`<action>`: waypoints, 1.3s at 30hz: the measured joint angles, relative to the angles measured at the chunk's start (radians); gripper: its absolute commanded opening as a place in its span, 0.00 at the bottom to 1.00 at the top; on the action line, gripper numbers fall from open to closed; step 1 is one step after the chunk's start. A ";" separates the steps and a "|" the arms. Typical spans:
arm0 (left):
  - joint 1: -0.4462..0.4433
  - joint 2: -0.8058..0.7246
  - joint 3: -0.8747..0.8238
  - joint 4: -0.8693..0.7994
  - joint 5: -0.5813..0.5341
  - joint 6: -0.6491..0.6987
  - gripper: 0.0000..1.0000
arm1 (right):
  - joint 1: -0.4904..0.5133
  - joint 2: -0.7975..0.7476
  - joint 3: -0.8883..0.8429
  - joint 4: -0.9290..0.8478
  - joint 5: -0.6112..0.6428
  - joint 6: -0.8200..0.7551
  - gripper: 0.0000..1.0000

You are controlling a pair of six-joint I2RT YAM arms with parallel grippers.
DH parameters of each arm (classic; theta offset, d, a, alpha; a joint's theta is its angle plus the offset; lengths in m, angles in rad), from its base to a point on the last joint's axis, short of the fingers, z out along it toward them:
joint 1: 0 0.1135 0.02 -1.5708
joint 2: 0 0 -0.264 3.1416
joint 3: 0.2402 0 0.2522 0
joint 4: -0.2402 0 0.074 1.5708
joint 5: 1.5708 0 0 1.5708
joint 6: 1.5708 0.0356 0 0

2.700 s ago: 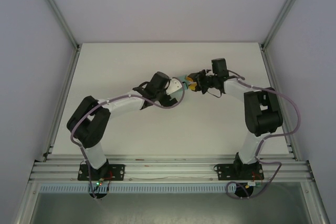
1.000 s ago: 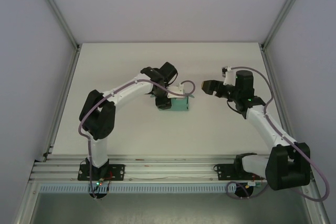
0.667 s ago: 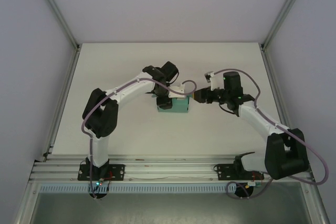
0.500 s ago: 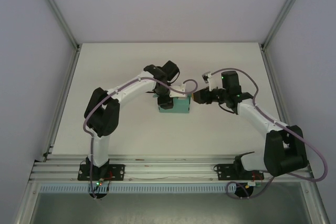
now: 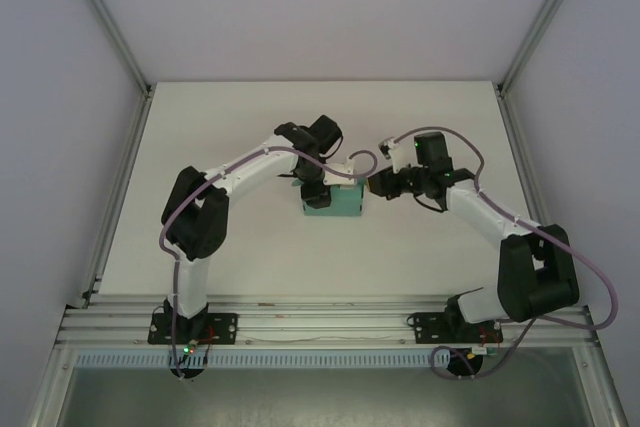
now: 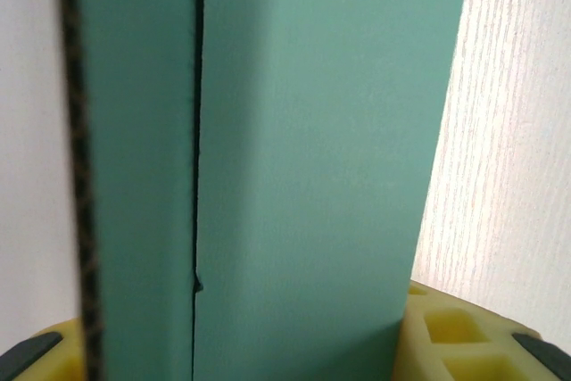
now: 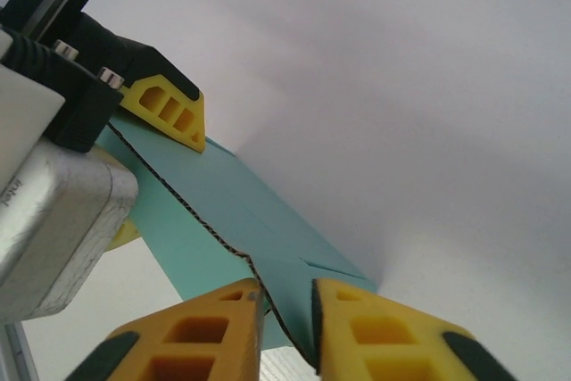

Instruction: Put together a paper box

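Observation:
The teal paper box point(image 5: 336, 206) lies on the white table at mid-centre, partly folded. My left gripper point(image 5: 322, 190) reaches down over its left part and is partly closed around it. In the left wrist view the teal card point(image 6: 303, 131), with a dark seam, stands between my yellow fingers point(image 6: 451, 336). My right gripper point(image 5: 372, 185) sits at the box's right end. In the right wrist view a corrugated flap of the box point(image 7: 223, 207) runs slantwise through my right gripper point(image 7: 285, 310), touching both yellow fingers point(image 7: 384, 336). The left gripper's finger point(image 7: 165, 111) holds the far end.
White table point(image 5: 250, 247) is bare around the box. Aluminium frame posts point(image 5: 110, 37) and grey walls bound the sides, and a rail point(image 5: 320, 325) carries both arm bases along the near edge. The left wrist's metal camera body point(image 7: 53, 211) is close to my right fingers.
The left gripper closed partway around the box. The right gripper let go, swung back right, then returned to the box's right end and closed on a flap.

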 measured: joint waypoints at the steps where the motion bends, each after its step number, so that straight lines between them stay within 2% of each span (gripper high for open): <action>1: 0.000 0.000 0.001 0.000 0.000 -0.003 0.47 | 0.003 0.000 0.001 0.000 0.000 0.002 0.11; 5: 0.000 0.003 0.003 0.001 0.003 -0.026 0.49 | 0.021 0.000 0.006 0.002 0.024 0.032 0.05; 14: 0.000 0.005 0.005 0.009 0.006 -0.084 0.49 | 0.154 -0.074 0.006 0.031 0.264 0.323 0.00; 18: 0.000 0.005 0.005 0.029 0.015 -0.094 0.49 | 0.172 -0.089 -0.006 0.042 0.333 0.393 0.00; 22: 0.000 0.010 0.004 0.040 0.026 -0.098 0.49 | 0.175 -0.105 -0.064 0.103 0.375 0.366 0.00; 29: -0.005 0.012 0.004 0.051 0.024 -0.105 0.50 | 0.178 -0.131 -0.208 0.318 0.410 0.248 0.00; 39: -0.005 0.012 0.003 0.066 0.025 -0.124 0.51 | 0.179 -0.131 -0.319 0.544 0.408 0.219 0.00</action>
